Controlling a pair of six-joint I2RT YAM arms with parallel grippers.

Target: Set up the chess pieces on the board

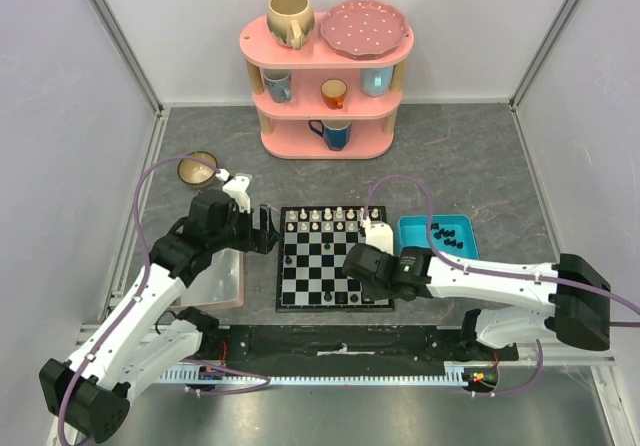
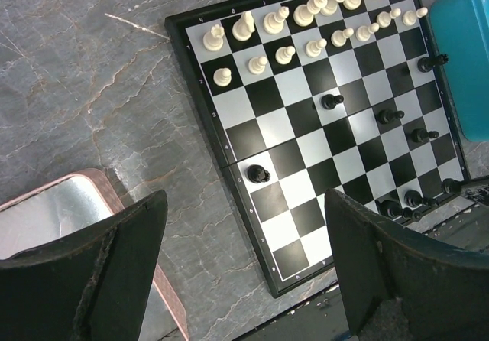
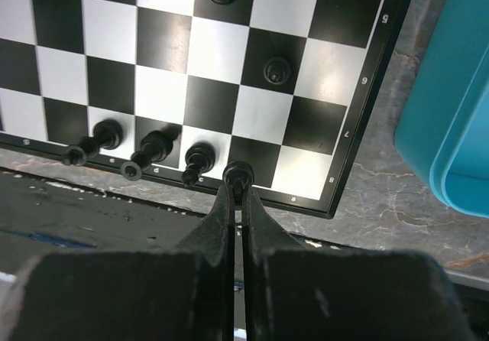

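Right gripper [image 3: 238, 194]: two dark fingers pinched shut on one black piece [image 3: 238, 174], lower centre, at the bottom row of the board [image 3: 359, 119], which has glossy black and white checks. To its left stand three black pieces [image 3: 157, 146], with two more higher up. Left gripper [image 2: 246, 203]: jaws wide apart, holding nothing. Cream-white pieces [image 2: 275, 18]: two rows of eight, top of frame. Blue tray [image 1: 412, 238]: rectangular, holding several black figures.

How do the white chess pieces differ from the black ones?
The white pieces stand in two neat rows along one edge of the board; the black pieces are scattered. White pieces sit only on the board; some black ones lie in the blue tray, one in the right gripper. Both are tiny.
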